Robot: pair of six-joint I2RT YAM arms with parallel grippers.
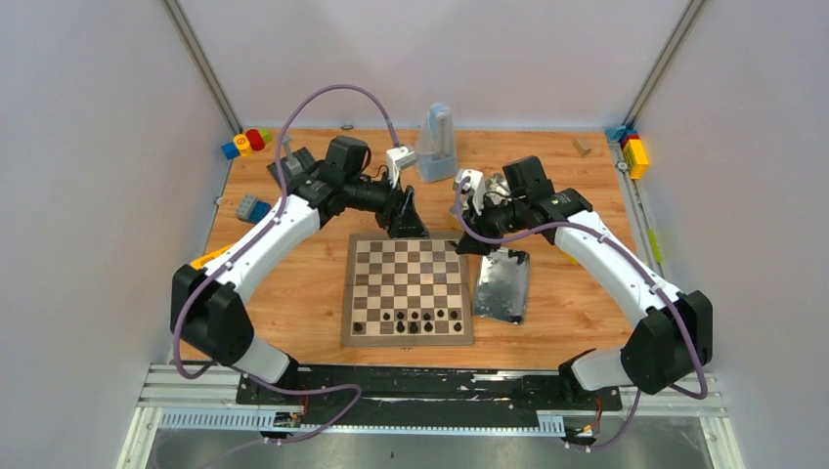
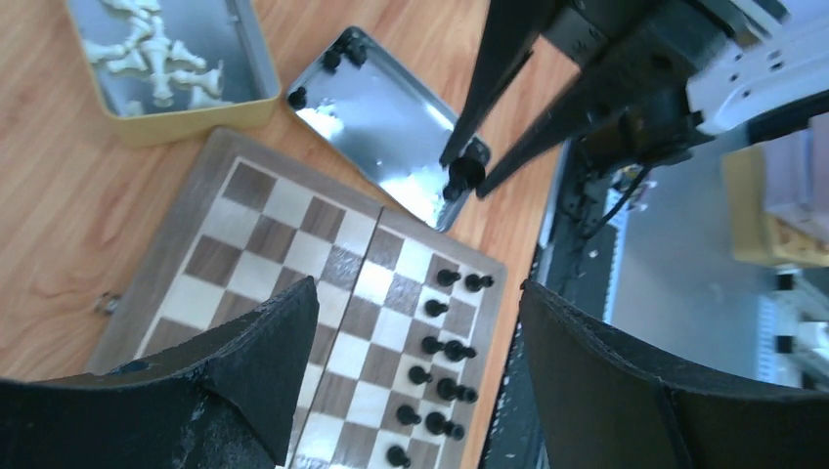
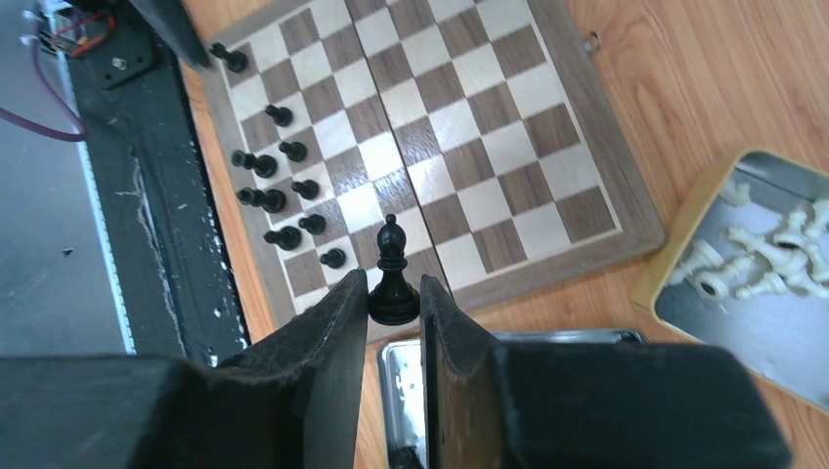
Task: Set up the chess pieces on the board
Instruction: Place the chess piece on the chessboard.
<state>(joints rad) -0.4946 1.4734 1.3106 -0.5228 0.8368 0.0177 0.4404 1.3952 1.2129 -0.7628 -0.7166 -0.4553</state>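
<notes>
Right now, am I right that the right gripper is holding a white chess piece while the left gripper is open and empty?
Not quite. The chess piece in the right gripper is black, not white, as the right wrist view shows. The left gripper is indeed open and empty.

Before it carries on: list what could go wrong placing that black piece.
1. The right jaws pinch the black piece only at its base, at their tips; it could tilt or slip out.
2. The placed black pieces stand close together on the board; jaws lowering beside them could topple one.
3. The left jaws hang open by the board's far edge, close to the right jaws; they might collide.
</notes>
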